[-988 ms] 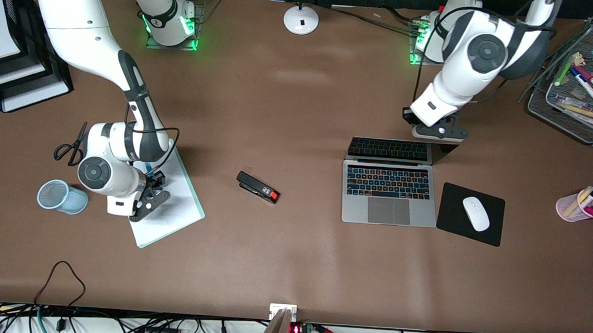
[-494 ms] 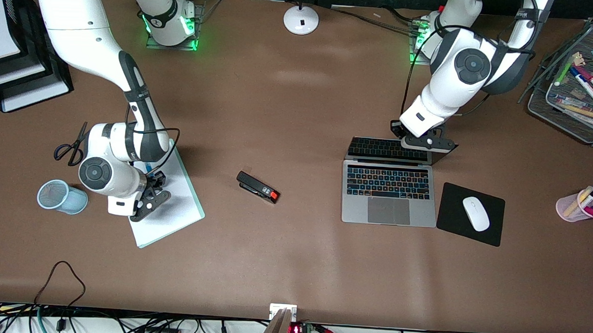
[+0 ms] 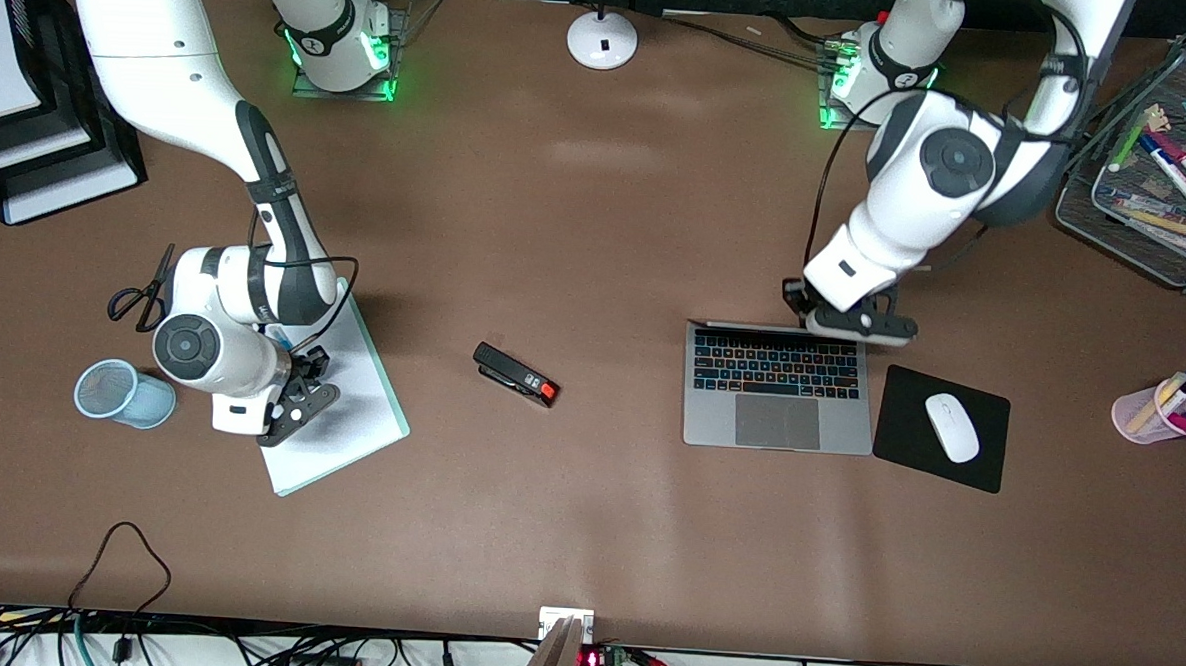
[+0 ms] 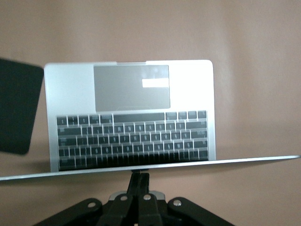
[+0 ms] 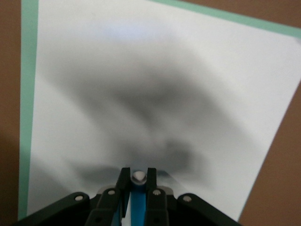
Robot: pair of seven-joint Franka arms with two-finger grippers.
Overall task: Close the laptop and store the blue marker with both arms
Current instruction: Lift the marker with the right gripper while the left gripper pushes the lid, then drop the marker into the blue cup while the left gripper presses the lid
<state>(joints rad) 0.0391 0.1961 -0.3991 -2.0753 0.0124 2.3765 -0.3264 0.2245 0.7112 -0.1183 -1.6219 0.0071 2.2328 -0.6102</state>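
Observation:
The silver laptop (image 3: 779, 386) lies toward the left arm's end of the table. Its lid (image 4: 150, 165) shows as a thin edge standing over the keyboard (image 4: 131, 136). My left gripper (image 3: 859, 325) is shut, and its fingertips (image 4: 139, 178) press against the outer face of the lid near its top edge. Over the white clipboard (image 3: 348, 432), my right gripper (image 3: 295, 405) is shut on the blue marker (image 5: 138, 202). The marker's pale tip pokes out between the fingers (image 5: 123, 181). The right arm's wrist hides all but the blue end of the marker in the front view.
A black stapler (image 3: 516, 374) lies mid-table. A white mouse (image 3: 951, 427) sits on a black pad (image 3: 908, 457) beside the laptop. A pink pen cup (image 3: 1163, 410) and wire tray (image 3: 1160, 188) stand at the left arm's end. A blue mesh cup (image 3: 122, 393) and scissors (image 3: 142, 291) flank the right gripper.
My left gripper has moved toward the front camera and pushed the lid forward, from leaning back to standing over the keyboard. My right gripper's fingers have shut on the marker.

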